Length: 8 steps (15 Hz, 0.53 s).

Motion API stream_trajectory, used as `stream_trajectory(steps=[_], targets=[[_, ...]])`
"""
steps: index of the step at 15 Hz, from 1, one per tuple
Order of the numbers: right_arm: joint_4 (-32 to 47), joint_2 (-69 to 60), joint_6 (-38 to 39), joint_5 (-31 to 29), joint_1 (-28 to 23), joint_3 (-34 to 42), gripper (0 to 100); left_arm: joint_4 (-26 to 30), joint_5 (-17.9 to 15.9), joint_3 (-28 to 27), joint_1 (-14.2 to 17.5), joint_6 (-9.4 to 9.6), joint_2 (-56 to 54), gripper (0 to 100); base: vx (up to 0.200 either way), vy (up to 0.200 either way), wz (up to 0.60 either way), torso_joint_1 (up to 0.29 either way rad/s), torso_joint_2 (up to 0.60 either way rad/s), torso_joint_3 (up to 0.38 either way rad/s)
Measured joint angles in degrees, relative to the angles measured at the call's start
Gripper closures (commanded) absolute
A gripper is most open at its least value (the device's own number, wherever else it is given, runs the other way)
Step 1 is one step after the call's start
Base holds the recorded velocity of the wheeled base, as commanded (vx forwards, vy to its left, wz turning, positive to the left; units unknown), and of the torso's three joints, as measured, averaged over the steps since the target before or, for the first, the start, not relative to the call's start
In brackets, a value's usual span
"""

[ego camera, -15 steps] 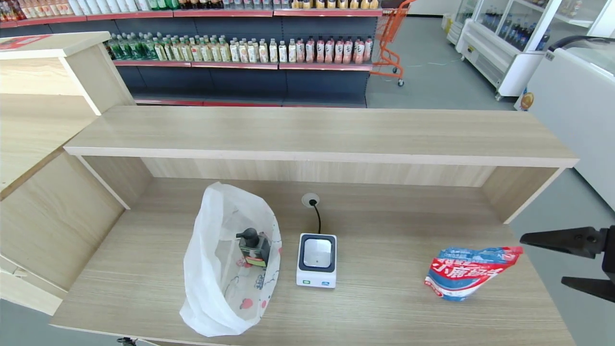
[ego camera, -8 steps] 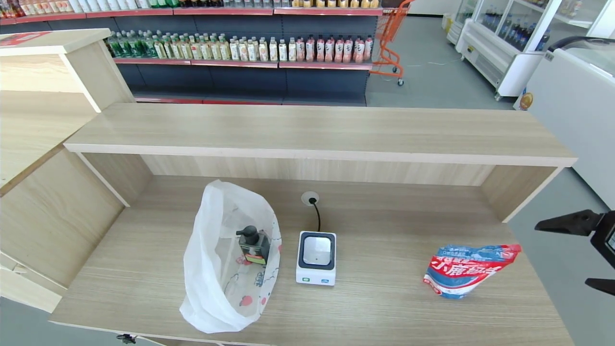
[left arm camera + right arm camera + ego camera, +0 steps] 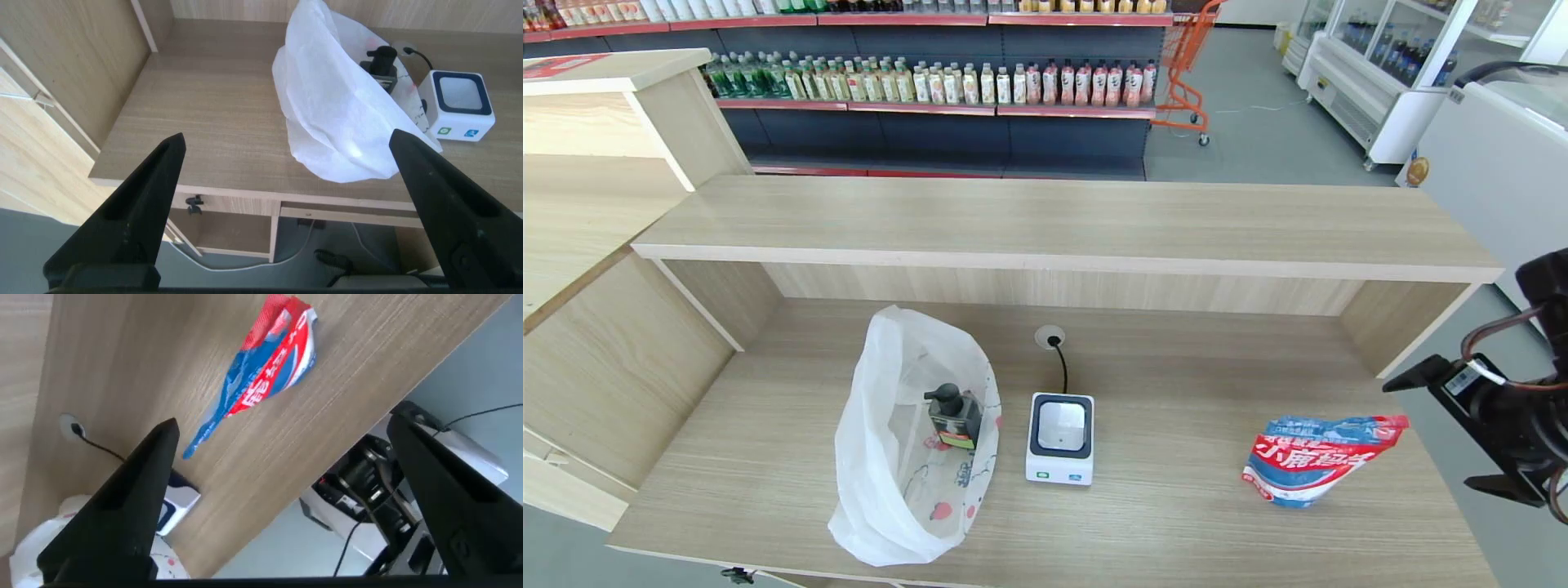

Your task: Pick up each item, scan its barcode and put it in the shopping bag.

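Red-and-blue plastic pouch [image 3: 1319,461] lies lower right in the head view, long axis crosswise, top toward my right gripper [image 3: 1431,433], fingers apart, just right of it and half cut off. Left wrist view: left gripper [image 3: 286,140] spread wide, near the white plastic shopping bag [image 3: 327,106]. Right wrist view: pouch straight ahead between my fingers, its underside hidden.

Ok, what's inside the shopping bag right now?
A dark pump bottle stands upright inside the white shopping bag, its pump head at the top. The bag's wall hides its bottom, so anything lying lower cannot be seen.
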Motion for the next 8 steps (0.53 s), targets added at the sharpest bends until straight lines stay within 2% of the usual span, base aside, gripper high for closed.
stream_trajectory(steps=[8], targets=[[-12.62, 18.03, -2.13, -0.28, 0.65, -0.94, 0, 0.0, -0.01, 0.0, 0.0, 0.0, 0.0, 0, 0.0, 0.0, 0.0, 0.0, 0.0, 0.0]])
